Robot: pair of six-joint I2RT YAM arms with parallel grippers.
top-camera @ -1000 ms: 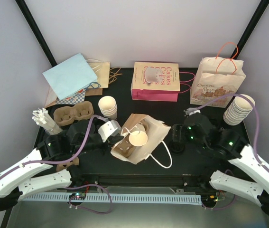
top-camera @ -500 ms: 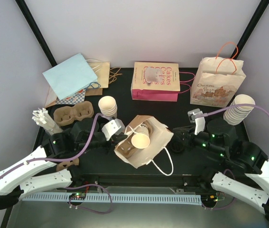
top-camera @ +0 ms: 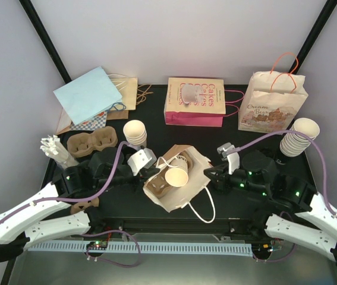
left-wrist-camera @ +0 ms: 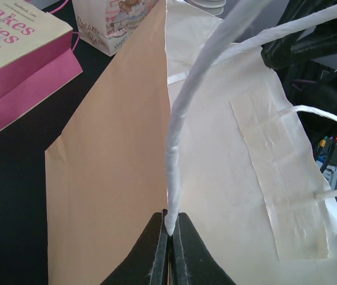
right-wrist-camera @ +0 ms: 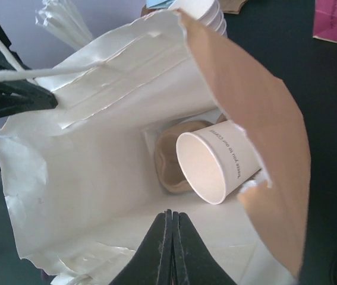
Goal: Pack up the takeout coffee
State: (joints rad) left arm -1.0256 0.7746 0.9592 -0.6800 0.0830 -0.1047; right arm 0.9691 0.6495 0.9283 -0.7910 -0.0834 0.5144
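Two grippers were at the brown paper bag point(top-camera: 197, 164), which stood upright in the middle of the black table point(top-camera: 245, 139) with its mouth open upward. The left gripper point(left-wrist-camera: 169, 221) was closed tight on one white twisted-paper handle point(left-wrist-camera: 178, 119) of the bag and held it up at the left side of the mouth. The right gripper point(right-wrist-camera: 172, 215) was at the near edge of the mouth with its jaws pressed together; I could not tell if any paper was caught between them. The cream-white paper cup point(right-wrist-camera: 216, 163) lay on its side deep inside the bag, its open mouth facing the right wrist camera, with a line of small print along its side. It rested against a brown pulp carrier point(right-wrist-camera: 167, 159) at the bottom of the bag. Behind the bag, near the left arm, stood a stack of nested cream cups point(top-camera: 135, 132), and a second pulp carrier point(top-camera: 92, 141) was just to the left of it. Another cup stack point(top-camera: 299, 136) stood at the right edge of the table. At the back wall were a light blue bag point(top-camera: 88, 94), a pink "Cakes" bag point(top-camera: 195, 101) and a "Cream" bag point(top-camera: 272, 107) with orange handles.
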